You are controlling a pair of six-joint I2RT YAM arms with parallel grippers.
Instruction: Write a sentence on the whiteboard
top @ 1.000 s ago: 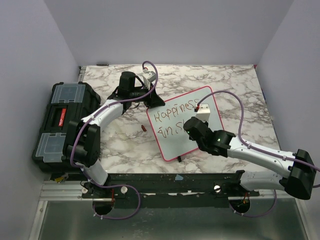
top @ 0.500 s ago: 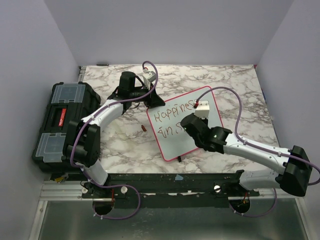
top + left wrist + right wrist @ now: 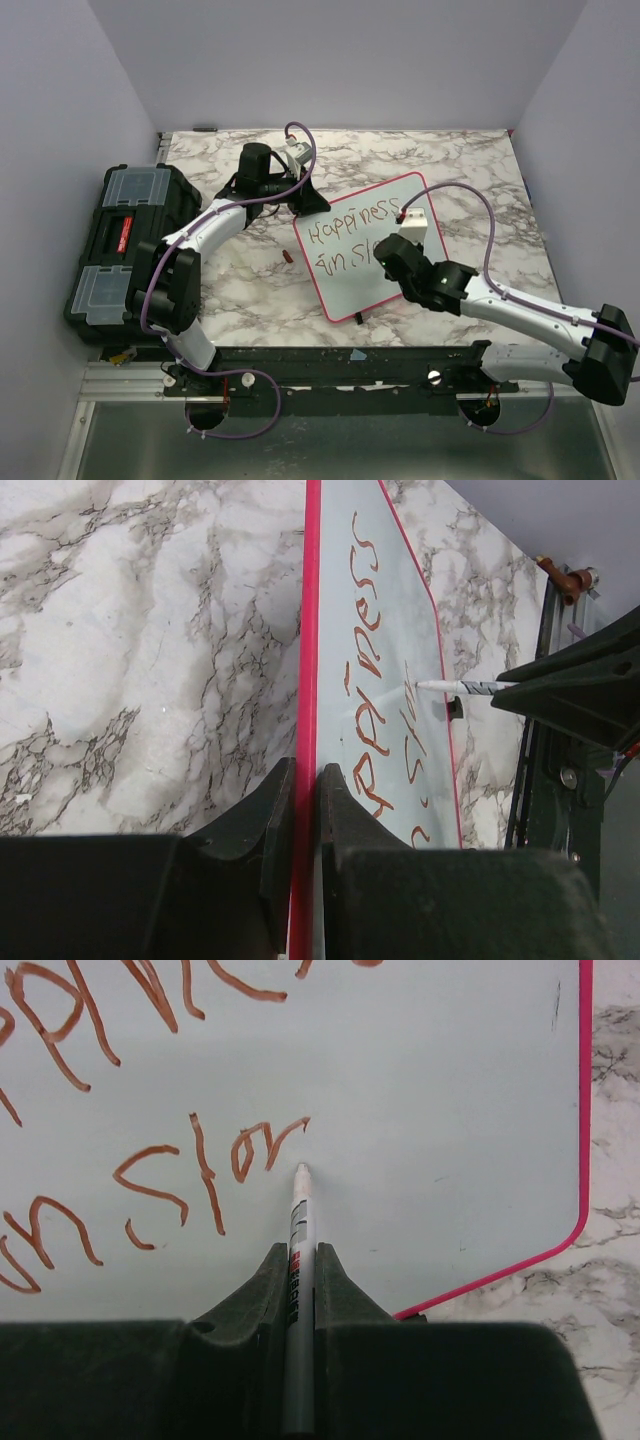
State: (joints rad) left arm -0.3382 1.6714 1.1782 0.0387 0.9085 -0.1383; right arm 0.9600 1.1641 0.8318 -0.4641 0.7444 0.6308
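The whiteboard [image 3: 405, 205], white with a thin pink-red frame, lies tilted on the marble table. It carries the sentence [image 3: 345, 225] in red-brown marker: "Happiness" above, "in Sla" and part of a letter below [image 3: 200, 1170]. My left gripper [image 3: 305, 780] is shut on the board's pink frame edge [image 3: 310, 630] at its far left corner [image 3: 305, 203]. My right gripper [image 3: 298, 1260] is shut on a grey marker [image 3: 297, 1220], its tip touching the board just right of the last stroke. In the top view the right gripper [image 3: 388, 250] hangs over the second line. The marker also shows in the left wrist view [image 3: 465, 687].
A black toolbox [image 3: 125, 240] with clear lid trays sits at the left table edge. A small red cap [image 3: 287, 258] lies on the marble left of the board. The board's black foot [image 3: 360, 318] pokes out at its near edge. Grey walls enclose the table.
My right gripper has moved rightward along the second line with the marker, and more lettering now shows after "in S". The left gripper and board have not moved.
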